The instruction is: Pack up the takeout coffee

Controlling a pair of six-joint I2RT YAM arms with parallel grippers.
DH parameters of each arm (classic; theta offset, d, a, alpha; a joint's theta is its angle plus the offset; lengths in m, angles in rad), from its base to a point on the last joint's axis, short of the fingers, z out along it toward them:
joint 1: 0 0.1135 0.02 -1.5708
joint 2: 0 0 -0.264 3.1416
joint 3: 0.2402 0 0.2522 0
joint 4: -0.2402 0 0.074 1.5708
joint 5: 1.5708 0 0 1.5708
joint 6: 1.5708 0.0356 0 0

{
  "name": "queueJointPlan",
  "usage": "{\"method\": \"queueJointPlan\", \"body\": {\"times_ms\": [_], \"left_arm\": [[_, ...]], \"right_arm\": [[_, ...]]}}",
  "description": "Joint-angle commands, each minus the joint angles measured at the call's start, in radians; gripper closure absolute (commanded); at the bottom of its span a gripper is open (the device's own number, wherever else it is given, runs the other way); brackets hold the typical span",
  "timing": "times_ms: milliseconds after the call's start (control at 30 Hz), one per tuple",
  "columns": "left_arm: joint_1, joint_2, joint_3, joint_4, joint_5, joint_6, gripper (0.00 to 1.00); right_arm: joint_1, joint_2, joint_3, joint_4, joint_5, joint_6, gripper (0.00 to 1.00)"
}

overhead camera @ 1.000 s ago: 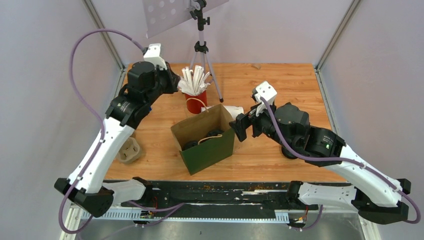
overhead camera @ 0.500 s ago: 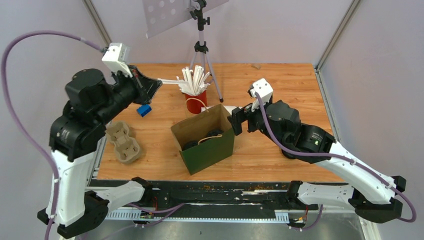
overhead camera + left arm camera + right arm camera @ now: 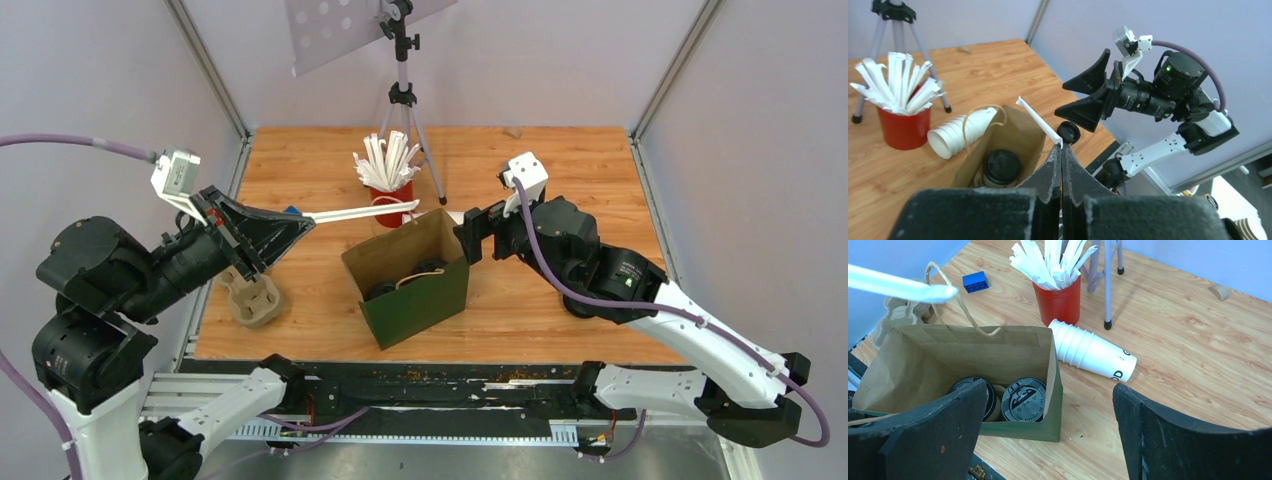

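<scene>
Showing the top external view: the left gripper (image 3: 300,222), raised over the table's left side, is closed on one end of a wrapped white straw (image 3: 360,212), whose free end reaches the paper bag (image 3: 415,300). Two lidded cups (image 3: 432,266) stand inside the open bag. The right gripper (image 3: 470,235) is held with jaws wide apart at the bag's far right corner, nothing between them. A red cup (image 3: 390,200) of straws stands behind the bag, a cardboard cup carrier (image 3: 255,298) lies to its left, and a tripod (image 3: 403,100) stands at the back.

Left wrist view: the fingers (image 3: 1053,172) are pressed together on the straw (image 3: 1038,120), which slants up over the bag (image 3: 1013,135). One lidded cup (image 3: 1000,167) is seen in the bag; a stack of white cups (image 3: 955,134) lies on its side beside the red cup (image 3: 903,131). The right gripper (image 3: 1060,99) is seen spread open beyond.

Right wrist view: between the parted fingers (image 3: 913,440), both lidded cups (image 3: 1024,400) are seen side by side on the bag's floor (image 3: 973,352). The straw's tip (image 3: 898,287) hangs above the bag's handle. A blue block (image 3: 974,281) lies beyond.
</scene>
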Motion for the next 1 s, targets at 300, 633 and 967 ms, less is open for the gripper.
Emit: {"method": "queueJointPlan", "body": {"times_ms": [300, 633, 967], "left_arm": [[0.002, -0.067, -0.297, 0.085, 0.009, -0.024, 1.0], [0.002, -0.135, -0.582, 0.284, -0.117, -0.063, 0.54], [0.003, 0.056, -0.452, 0.211, -0.575, 0.065, 0.36]], "right_arm": [[-0.004, -0.093, -0.043, 0.011, 0.024, 0.051, 0.04], [-0.004, -0.108, -0.048, -0.015, 0.021, 0.041, 0.04], [-0.004, -0.113, -0.01, -0.083, -0.012, 0.074, 0.04]]}}
